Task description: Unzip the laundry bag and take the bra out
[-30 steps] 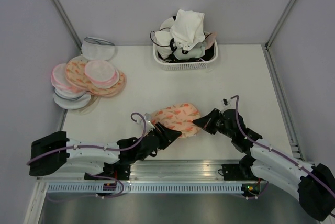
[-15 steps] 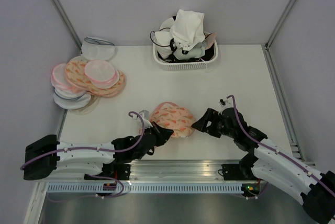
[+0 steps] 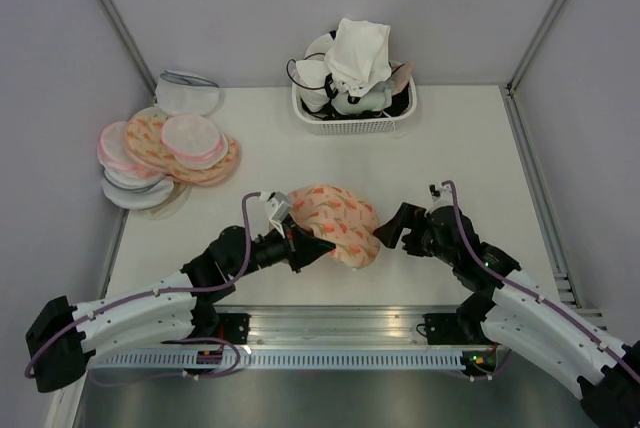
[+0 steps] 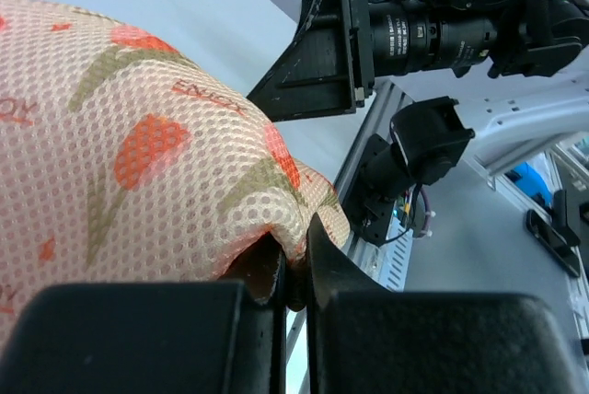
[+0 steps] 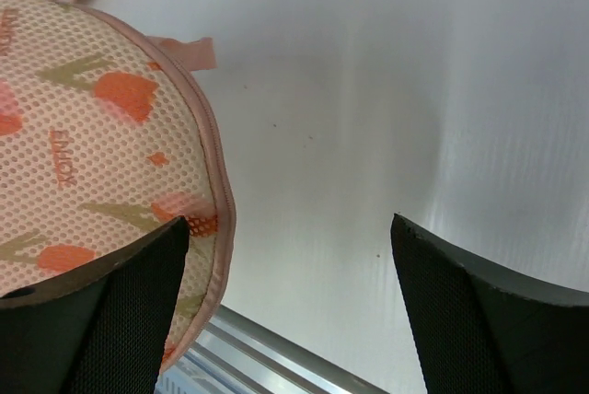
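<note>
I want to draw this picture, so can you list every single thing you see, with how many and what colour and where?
laundry bag: one, peach mesh with orange and green print, pink edging, near middle of the table
pouches: a pile of several, peach and white-pink, far left
white pouch: one, behind that pile
basket: one, white, far middle
garments: a heap, white with some black trim, in the basket
white cloth: one, on top of the heap
table: one, white
left gripper: one, black, pinching the bag's mesh
right gripper: one, black, open, at the bag's right edge
</note>
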You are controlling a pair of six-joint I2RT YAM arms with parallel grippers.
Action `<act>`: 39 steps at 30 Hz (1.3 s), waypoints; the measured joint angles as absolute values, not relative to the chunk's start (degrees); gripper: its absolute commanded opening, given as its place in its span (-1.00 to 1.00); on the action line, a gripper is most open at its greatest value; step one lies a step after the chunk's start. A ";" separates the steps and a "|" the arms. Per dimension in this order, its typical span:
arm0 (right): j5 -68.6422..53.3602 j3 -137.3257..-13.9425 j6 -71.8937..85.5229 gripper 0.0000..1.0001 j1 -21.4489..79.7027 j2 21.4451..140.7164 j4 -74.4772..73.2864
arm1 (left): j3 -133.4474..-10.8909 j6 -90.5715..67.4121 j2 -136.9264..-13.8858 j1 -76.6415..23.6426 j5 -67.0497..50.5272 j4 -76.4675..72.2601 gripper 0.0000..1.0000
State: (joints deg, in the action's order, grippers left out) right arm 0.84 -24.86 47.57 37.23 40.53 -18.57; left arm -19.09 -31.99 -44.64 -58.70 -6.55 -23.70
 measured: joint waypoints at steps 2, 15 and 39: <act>0.49 -23.27 48.10 0.79 37.23 37.32 -16.34 | -18.94 -30.61 -43.99 -54.70 -13.37 -24.47 -0.96; -17.52 -9.82 59.53 -0.52 36.84 38.61 13.85 | -15.51 -32.25 -54.89 -45.54 -41.30 -39.59 -0.96; -8.27 -13.50 60.20 -0.99 36.27 37.36 6.61 | -19.55 -45.87 -55.16 -45.98 -11.49 -16.60 0.55</act>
State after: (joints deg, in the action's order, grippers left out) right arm -8.27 -13.50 60.20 36.27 37.36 6.61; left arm -19.55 -45.87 -55.16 -45.98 -11.49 -16.60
